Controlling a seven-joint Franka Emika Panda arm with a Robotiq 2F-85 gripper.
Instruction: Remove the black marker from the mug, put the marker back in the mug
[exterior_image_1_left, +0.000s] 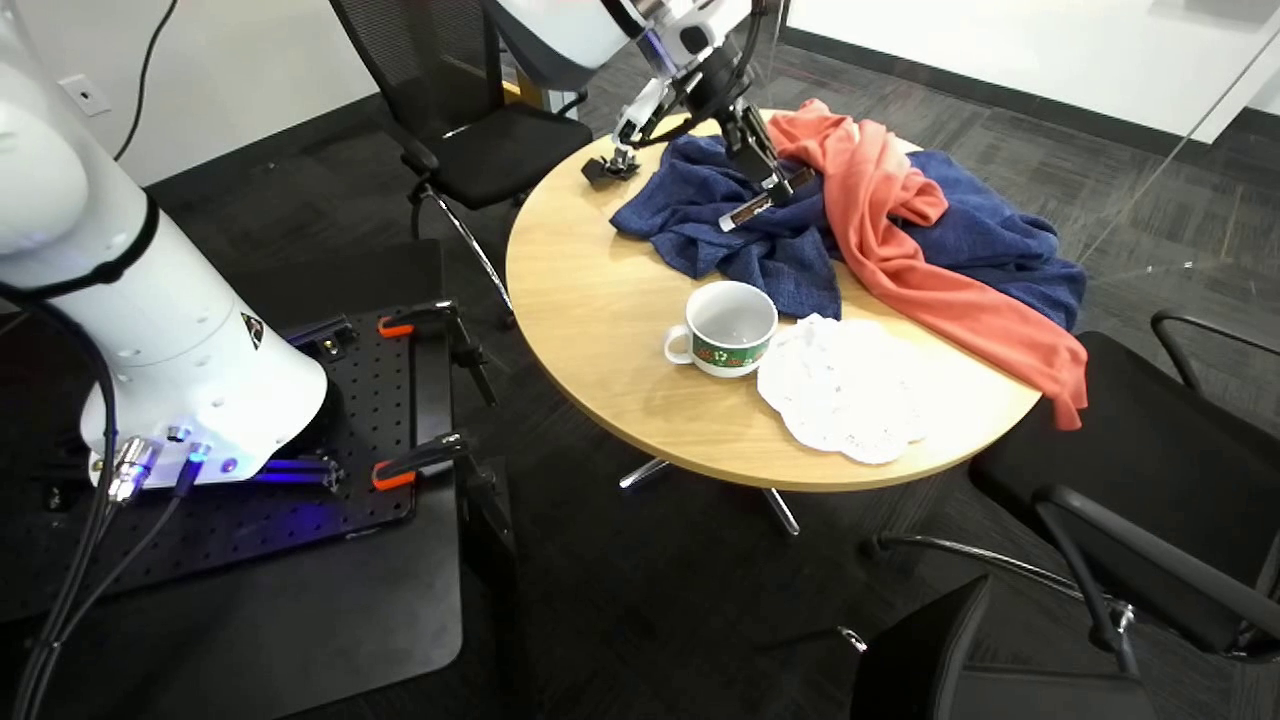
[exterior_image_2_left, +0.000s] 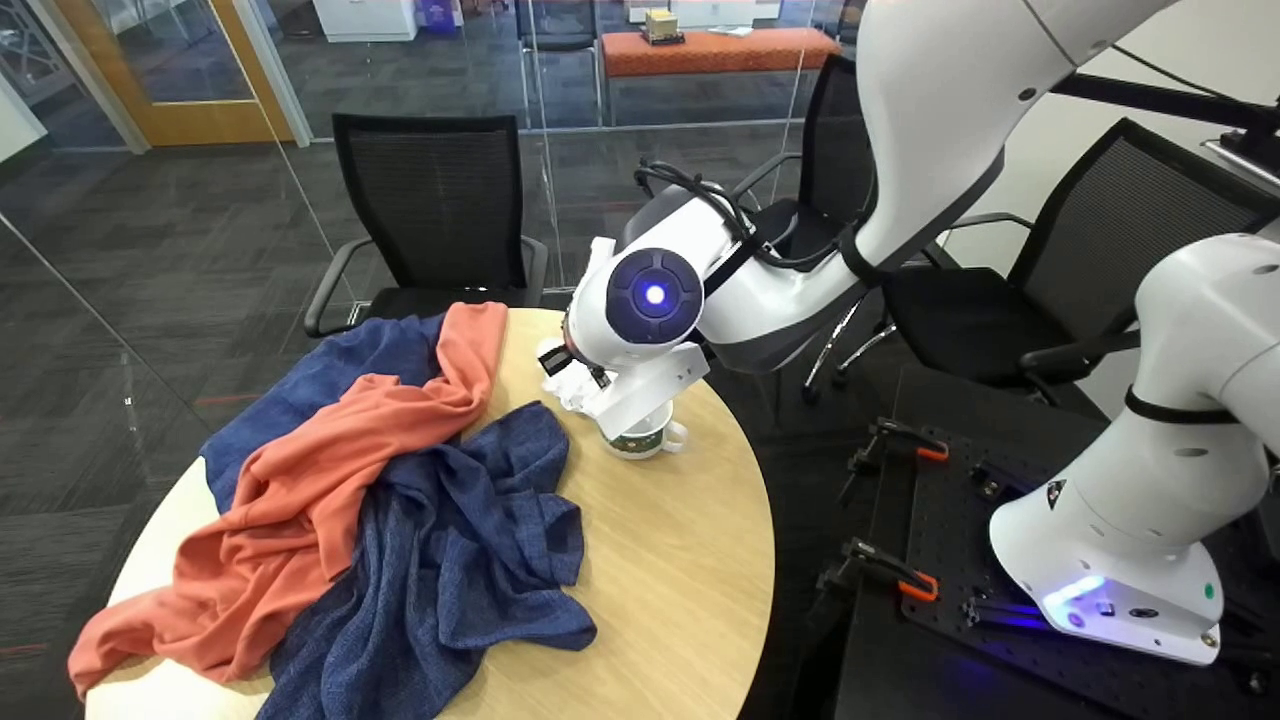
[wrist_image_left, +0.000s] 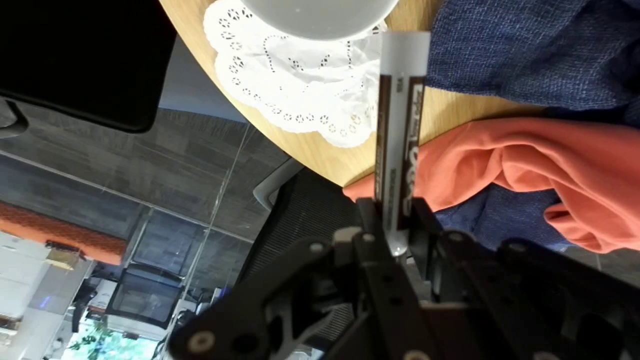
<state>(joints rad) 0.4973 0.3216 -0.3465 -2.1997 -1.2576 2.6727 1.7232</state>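
Marker pen (wrist_image_left: 400, 135), dark-labelled, clasped in claw (wrist_image_left: 397, 212). Mug (wrist_image_left: 320, 15), pale, partly shown. Doily (wrist_image_left: 300, 85), white, openwork, between mug and curved edge of worktop (wrist_image_left: 352, 162). Coral cloth (wrist_image_left: 575, 162), folded, reaching edge; navy cloth (wrist_image_left: 525, 50), woven, showing either side.

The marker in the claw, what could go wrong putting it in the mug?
The marker juts well out from the claw, so its free end might clip the mug and get twisted in the grip. A hard knock could also push the mug and rumple the lace doily right beside it. If the marker slips, it might land in the folds of the nearby blue cloth.
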